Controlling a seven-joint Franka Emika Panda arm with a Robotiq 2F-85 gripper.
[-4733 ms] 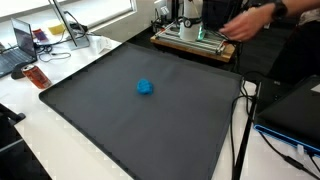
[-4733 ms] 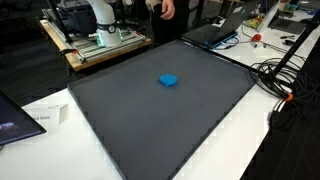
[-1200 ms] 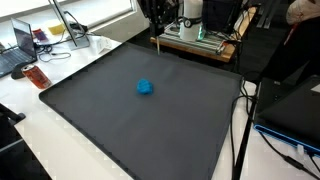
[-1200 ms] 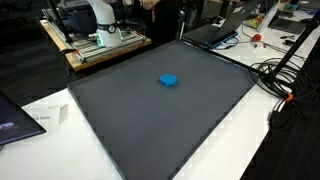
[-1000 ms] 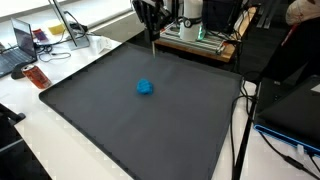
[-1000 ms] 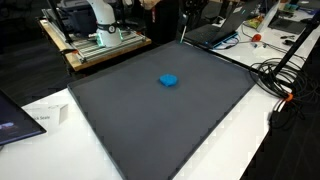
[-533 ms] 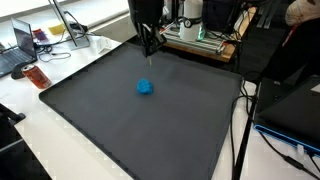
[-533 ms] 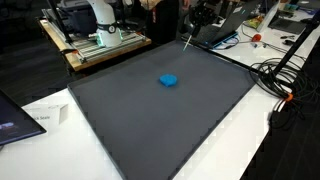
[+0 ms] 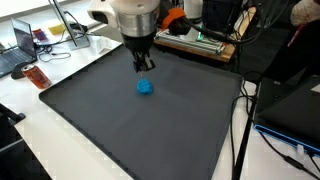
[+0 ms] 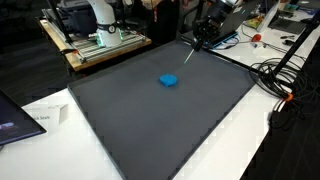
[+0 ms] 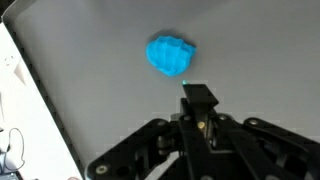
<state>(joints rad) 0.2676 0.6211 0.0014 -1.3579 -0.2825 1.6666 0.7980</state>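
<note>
A crumpled blue lump lies near the middle of the black mat. My gripper hangs over the mat's far part, a short way above and behind the lump. It is shut on a thin pale stick that points down at the mat. In the wrist view the lump sits just beyond the closed gripper. The stick's teal tip pokes out between the jaws and stops short of the lump.
A wooden platform with a machine stands behind the mat. Laptops and cables lie around its edges. A paper card rests beside one corner. A person's arm is at the back.
The arm has swung out from the back and down over the mat with the stick in its jaws. It now hangs close to the blue lump, which has stayed put.
</note>
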